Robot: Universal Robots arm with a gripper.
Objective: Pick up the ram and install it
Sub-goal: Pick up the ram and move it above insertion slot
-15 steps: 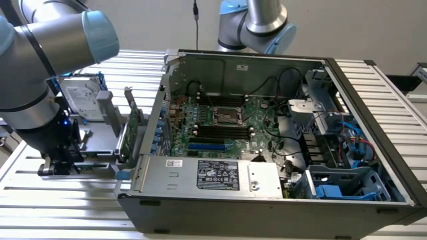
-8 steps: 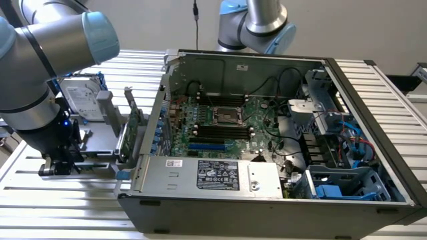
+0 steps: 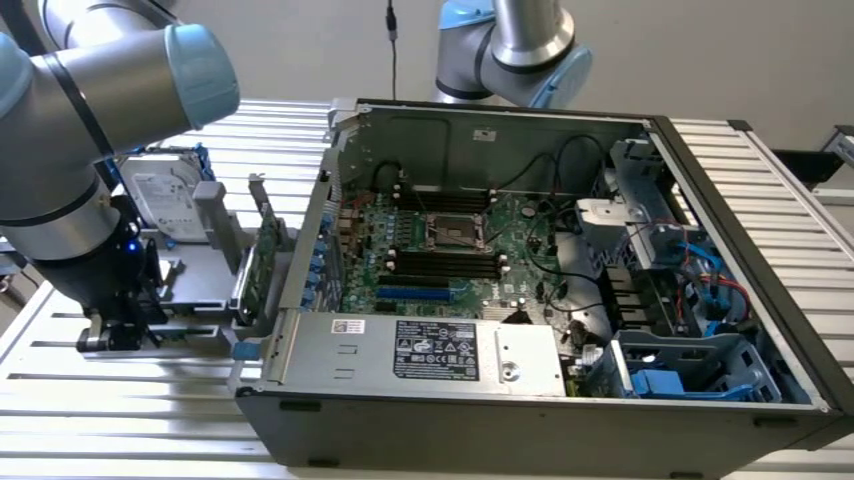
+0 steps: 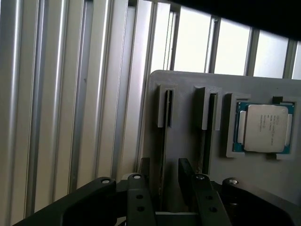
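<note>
Straddling one narrow slot of a grey holder (image 4: 188, 82), the pincer (image 4: 164, 165) is open. One black finger stands on either side of the slot, and neither appears to touch what is in it. A thin dark line runs along that slot between the fingers. I judge it to be the ram (image 4: 163, 143), standing on its long edge and seen edge-on; its green board and chips cannot be made out.

Such a stick should be light, stiff and very thin, and easily damaged at its contacts and chips. The best hold looks to be across its two flat faces near the middle of the free long edge, so that it lifts level and does not tilt.

The holder has a second, similar slot just beside the first. Beyond that is a square recess where a processor (image 4: 263, 125) lies flat with its silver lid up.

In the exterior view the pincer (image 3: 118, 325) is low over the holder (image 3: 200, 285), which sits on a slatted metal table (image 3: 134, 420). A hard drive (image 3: 167, 205) and a green expansion card (image 3: 267, 240) stand upright close by. To the exterior view's right, an open computer case (image 3: 747, 180) lies on its side. Inside it are a motherboard (image 3: 514, 215), long black memory slots (image 3: 447, 265) that look empty, and a silver power supply (image 3: 427, 350).
</note>
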